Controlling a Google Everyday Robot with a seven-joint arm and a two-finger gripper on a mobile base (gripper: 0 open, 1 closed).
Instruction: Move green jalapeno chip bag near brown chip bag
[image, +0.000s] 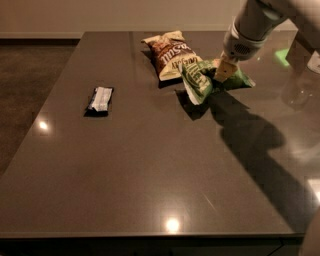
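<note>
The green jalapeno chip bag (200, 81) is held up off the dark table, tilted, its left end close beside the brown chip bag (171, 53). The brown bag lies flat at the table's back middle, dark brown with white lettering and cream ends. My gripper (223, 71) comes down from the upper right and is shut on the green bag's upper right part. The bag's shadow falls on the table just below it.
A small dark blue-and-white bar wrapper (100, 99) lies on the left part of the table (150, 165). A clear glassy object (300, 85) and a green glow (283, 56) sit at the far right. Floor lies beyond the table's left edge.
</note>
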